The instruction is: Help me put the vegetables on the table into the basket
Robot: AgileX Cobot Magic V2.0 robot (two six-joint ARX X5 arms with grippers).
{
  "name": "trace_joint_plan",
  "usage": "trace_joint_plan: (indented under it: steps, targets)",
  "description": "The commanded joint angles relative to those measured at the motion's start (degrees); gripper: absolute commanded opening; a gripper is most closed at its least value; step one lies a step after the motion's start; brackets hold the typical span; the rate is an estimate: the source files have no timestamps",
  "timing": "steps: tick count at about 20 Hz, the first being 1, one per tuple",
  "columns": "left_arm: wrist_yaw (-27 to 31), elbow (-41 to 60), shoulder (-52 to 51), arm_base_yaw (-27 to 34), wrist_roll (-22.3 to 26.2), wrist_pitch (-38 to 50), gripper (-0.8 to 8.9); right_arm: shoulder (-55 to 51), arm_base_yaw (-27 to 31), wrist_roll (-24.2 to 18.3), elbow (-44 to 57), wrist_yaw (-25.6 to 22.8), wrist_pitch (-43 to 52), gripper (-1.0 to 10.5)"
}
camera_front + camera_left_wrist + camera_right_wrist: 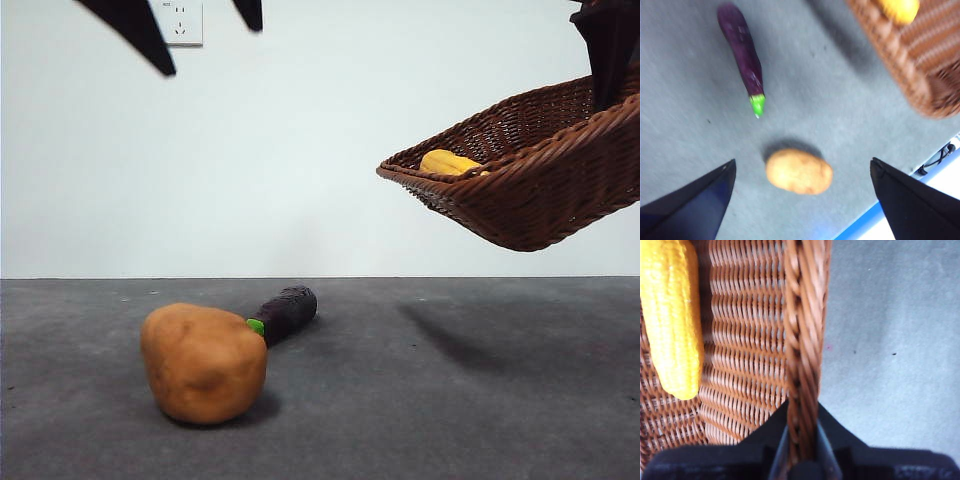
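Right gripper [801,440] clenched on braided rim of wicker basket [540,190], holding it tilted in air above table [450,400]. Corn cob [671,315] already inside. Potato [799,171] and eggplant [742,55] lie on table, near each other, 2 of 3 left. Left gripper [802,200] spread wide, hovering above potato. Step: potato pickup, by my judgement. Next: descend, straddle potato, close jaws, carry to basket.

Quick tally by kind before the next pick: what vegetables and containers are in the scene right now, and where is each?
Potato: 1, on the table
Eggplant: 1, on the table
Corn cob: 1, in the basket
Basket: 1, held off the table, tilted, by the right gripper
Total: 4 things, 3 vegetables
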State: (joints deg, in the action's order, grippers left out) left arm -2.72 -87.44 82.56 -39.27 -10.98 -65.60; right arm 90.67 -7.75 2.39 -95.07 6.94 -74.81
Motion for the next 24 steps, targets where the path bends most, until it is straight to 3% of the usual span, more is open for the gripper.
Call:
trace_joint_plan:
  steps: [1,6,9,14,24]
  targets:
    - [-0.1,8.3,-1.9,-0.2,-3.9,3.7,4.48,0.2,0.0,-0.9,0.2,0.5,1.2,-0.2]
    - [-0.2,20.0,-2.6,-0.2,-14.3,10.3,4.48,0.2,0.0,-1.2,0.2,0.6,1.5,-0.2]
    - [0.2,25.9,-2.6,-0.2,-23.5,16.3,4.48,0.2,0.0,-1.6,0.2,0.6,1.5,-0.2]
    - [2.5,29.1,-1.6,-0.2,-35.7,19.5,4.49,0.2,0.0,-2.1,0.2,0.6,1.6,-0.2]
    - [1.5,29.1,6.3,-1.4,-44.5,22.4,4.49,0.2,0.0,-2.6,0.2,3.1,2.4,-0.2]
